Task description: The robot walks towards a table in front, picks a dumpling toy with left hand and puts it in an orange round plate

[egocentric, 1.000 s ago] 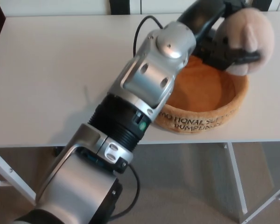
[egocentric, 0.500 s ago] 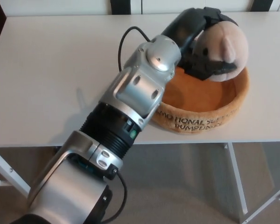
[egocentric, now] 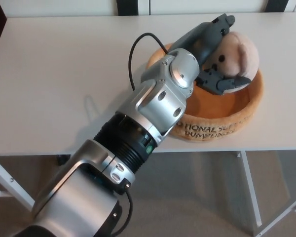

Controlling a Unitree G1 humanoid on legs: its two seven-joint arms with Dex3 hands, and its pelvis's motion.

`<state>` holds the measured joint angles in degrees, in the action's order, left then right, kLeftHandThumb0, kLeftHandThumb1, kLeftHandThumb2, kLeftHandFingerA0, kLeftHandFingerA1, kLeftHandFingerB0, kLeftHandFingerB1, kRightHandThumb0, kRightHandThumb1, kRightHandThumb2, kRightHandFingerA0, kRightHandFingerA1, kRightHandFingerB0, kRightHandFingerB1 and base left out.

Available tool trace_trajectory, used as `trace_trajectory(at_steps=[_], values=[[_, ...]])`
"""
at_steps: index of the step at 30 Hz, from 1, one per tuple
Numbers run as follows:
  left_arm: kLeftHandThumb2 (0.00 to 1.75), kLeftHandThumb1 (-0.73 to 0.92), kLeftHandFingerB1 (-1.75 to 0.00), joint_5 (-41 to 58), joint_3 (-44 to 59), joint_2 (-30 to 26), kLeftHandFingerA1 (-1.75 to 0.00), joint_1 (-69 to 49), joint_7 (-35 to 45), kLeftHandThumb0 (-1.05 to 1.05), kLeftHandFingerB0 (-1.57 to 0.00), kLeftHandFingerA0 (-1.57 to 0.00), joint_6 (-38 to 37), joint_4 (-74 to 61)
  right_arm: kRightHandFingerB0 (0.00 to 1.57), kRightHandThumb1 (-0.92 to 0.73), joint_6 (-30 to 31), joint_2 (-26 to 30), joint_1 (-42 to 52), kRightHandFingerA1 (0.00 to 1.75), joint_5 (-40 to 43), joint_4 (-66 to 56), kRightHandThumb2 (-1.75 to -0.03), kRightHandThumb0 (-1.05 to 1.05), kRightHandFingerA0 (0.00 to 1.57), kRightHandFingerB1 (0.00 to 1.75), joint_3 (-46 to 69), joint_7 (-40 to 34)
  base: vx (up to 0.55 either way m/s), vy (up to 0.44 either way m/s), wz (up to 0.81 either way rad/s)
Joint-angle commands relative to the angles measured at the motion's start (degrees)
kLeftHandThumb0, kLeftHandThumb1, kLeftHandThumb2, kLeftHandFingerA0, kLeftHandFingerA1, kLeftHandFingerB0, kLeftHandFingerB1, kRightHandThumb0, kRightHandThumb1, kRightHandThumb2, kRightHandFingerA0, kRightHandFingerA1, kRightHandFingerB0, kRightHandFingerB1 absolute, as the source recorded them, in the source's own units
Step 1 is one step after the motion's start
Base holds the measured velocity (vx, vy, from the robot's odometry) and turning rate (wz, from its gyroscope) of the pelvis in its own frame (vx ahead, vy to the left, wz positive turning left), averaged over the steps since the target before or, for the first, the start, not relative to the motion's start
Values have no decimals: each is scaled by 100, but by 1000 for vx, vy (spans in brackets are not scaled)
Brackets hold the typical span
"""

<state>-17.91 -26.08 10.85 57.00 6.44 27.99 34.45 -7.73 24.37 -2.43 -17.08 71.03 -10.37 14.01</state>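
Head view, sole camera: left hand (egocentric: 214,54) reaches across the white tabletop (egocentric: 64,74) into the orange round plate (egocentric: 254,101), which sits at the near right edge of the tabletop. The dumpling toy (egocentric: 237,57) is still at the hand, above the plate's far right rim; contact with the plate floor cannot be confirmed. One of the fingers (egocentric: 229,83) curls under the toy's near side and another part of the hand lies over its top left, so the hand is closed around the toy with the toy to the right of the palm. The toy is a rounded, beige plush ball with a raised fold on its right side and two small dark dots; no clear long axis. The plate is soft, with printed black lettering on its near wall. Right hand does not appear.

Judgement: placement is nearly complete; release calls for spreading the fingers and withdrawing leftward.
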Motion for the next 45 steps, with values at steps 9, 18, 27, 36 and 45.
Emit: trace_trajectory(at_steps=[9, 18, 27, 36, 45], values=[[57, 55, 0, -446, -429, -603, 0, 278, 612, -86, 0, 0, 659, -109, 27, -65, 239, 84, 20, 55, 102, -39, -58, -51, 66, 35, 73, 368, 0, 0, 0], [86, 49, 0, -440, -340, -651, -1, 193, 599, -85, 0, 0, 565, -150, 22, -51, 326, 49, -6, 63, 97, 16, -83, -56, 61, 46, 93, 343, 0, 0, 0], [123, 83, -9, -754, -767, -1009, -13, 368, 977, -105, 0, 0, 483, -154, 25, -64, 331, 89, -8, 53, 89, -45, -58, -52, 69, 31, 74, 434, 0, 0, 0], [86, 92, 0, -907, -646, -1367, -6, 3, 766, -97, 0, 0, 250, -1310, 24, -65, 424, 44, -62, 51, 44, -73, -59, -55, 65, 32, 14, 459, 0, 0, 0], [112, 83, -3, -661, 1047, -2336, -10, -852, 1163, -105, 0, -8, 164, -5933, 15, -54, 390, 112, -10, 63, 97, -68, -86, -59, 58, 44, 37, 570, 0, 0, 0]])
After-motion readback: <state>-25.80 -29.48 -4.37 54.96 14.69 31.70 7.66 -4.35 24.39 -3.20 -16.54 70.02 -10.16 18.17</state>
